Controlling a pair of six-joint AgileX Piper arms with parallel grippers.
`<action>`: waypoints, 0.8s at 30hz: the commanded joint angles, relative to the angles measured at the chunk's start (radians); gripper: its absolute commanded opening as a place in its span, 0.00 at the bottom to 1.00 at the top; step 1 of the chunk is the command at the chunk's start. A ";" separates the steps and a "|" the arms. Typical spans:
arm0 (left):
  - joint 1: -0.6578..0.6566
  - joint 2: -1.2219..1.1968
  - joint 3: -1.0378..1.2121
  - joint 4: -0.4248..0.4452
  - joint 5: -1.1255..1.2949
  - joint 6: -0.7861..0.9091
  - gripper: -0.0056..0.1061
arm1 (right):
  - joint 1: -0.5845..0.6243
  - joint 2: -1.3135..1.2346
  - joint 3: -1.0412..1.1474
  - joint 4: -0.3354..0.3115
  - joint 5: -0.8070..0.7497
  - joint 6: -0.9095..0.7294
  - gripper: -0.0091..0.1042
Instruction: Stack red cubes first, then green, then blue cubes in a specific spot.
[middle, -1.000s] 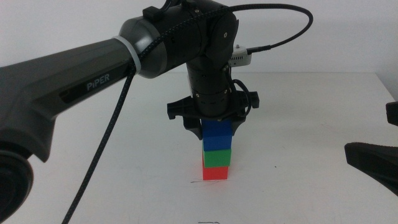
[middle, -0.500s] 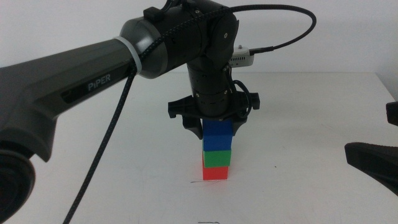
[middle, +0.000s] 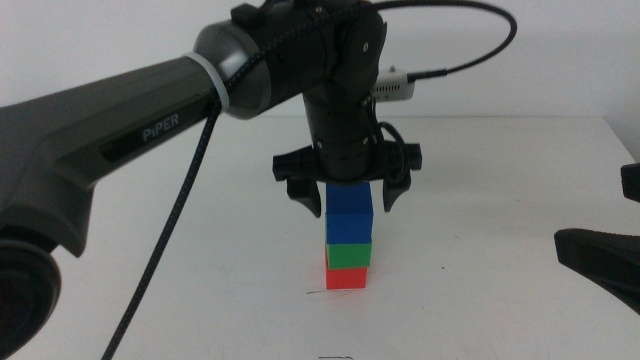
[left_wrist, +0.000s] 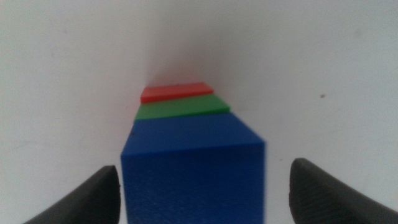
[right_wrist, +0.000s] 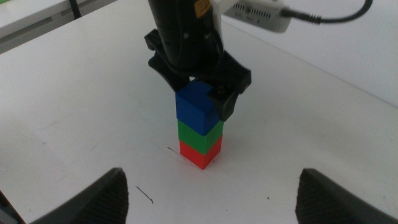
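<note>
Three cubes stacked, left gripper spread above the tower

Three cubes stand in a single column on the white desk (middle: 500, 180): the red cube (middle: 347, 277) at the bottom, resting on the desk; the green cube (middle: 349, 255) directly on it; the blue cube (middle: 349, 216) on top. In the middle view the tower looks upright with its faces roughly aligned, though the left wrist view shows the green and red layers turned slightly against the blue one. A thin short dark scratch line (middle: 316, 292) lies on the desk just beside the red cube's base, on the left arm's side.

The left gripper (middle: 348, 195) hangs straight down over the stack. Its fingers (middle: 308, 198) are spread wide, one on each side of the blue cube's upper part, with a visible gap between each finger and the cube in the left wrist view, so nothing is held.

The right gripper (right_wrist: 211, 193) waits high at the right edge of the desk, well apart from the tower, its fingers wide apart and holding nothing. A second small dark mark (right_wrist: 144, 195) shows on the desk nearer that arm.
</note>
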 joint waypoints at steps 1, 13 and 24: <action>-0.007 -0.057 -0.053 -0.005 0.051 -0.001 0.87 | -0.008 -0.001 -0.028 -0.019 -0.068 -0.013 0.91; 0.003 -0.087 -0.106 0.031 0.080 0.026 0.87 | -0.008 -0.001 -0.028 -0.019 -0.068 -0.013 0.91; 0.004 -0.232 -0.106 0.163 0.080 0.129 0.87 | -0.008 -0.001 -0.028 -0.019 -0.068 -0.013 0.91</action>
